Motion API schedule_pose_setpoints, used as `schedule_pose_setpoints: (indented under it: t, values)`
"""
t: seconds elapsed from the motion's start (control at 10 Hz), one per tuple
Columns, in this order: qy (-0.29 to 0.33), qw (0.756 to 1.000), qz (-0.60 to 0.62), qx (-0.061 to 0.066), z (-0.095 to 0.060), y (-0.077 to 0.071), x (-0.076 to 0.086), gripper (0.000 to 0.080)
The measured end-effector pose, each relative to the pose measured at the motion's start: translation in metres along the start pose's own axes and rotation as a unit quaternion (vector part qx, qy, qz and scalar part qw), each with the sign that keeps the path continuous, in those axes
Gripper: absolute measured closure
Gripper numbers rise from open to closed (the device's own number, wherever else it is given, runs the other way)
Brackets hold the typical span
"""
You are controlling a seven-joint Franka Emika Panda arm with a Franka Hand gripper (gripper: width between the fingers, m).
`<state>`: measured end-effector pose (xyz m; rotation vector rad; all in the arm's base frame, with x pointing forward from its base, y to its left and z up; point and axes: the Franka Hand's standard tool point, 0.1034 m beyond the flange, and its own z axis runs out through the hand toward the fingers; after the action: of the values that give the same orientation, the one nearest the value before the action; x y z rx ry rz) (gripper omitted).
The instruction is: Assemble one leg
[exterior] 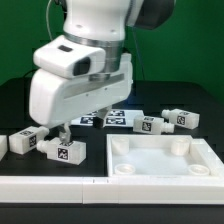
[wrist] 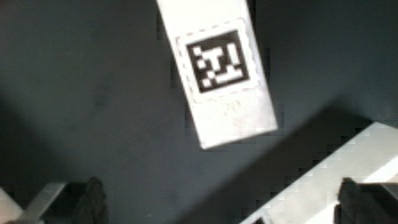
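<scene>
Here, fingers [wrist: 68, 202]: hanging spread wide, gripping nothing, above the dark bench [exterior: 18, 103].
Nearest leg [exterior: 65, 151]: lying on the bench just beside the fingers.
White raised-rim panel [exterior: 165, 157]: sitting toward the exterior view's right.

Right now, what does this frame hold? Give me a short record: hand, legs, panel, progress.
hand: open, nothing between its fingers
nearest leg: white tagged block lying on the black table, not gripped
further legs: two toward the exterior view's right, lying apart
panel: white, raised rim, no leg fitted
progress: no leg picked up yet
</scene>
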<state>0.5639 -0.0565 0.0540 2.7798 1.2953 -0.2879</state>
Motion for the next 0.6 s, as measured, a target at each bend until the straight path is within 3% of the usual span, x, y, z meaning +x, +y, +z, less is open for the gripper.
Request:
schedule_pose_setpoints:
  t: [0.1,0.3,0.5,0.6]
  values:
    - [-0.024,1.0,-0.004,0.009,0.001,-0.004,0.002,0.015]
    - [-0.069,0.997,-0.029,0.004,0.004,-0.001,-0.008,0.015]
    - [-0.105,0.994,-0.039,-0.014,-0.007,0.002,-0.006,0.015]
    - [-0.116,0.992,-0.038,-0.017,-0.01,-0.003,-0.002,0.015]
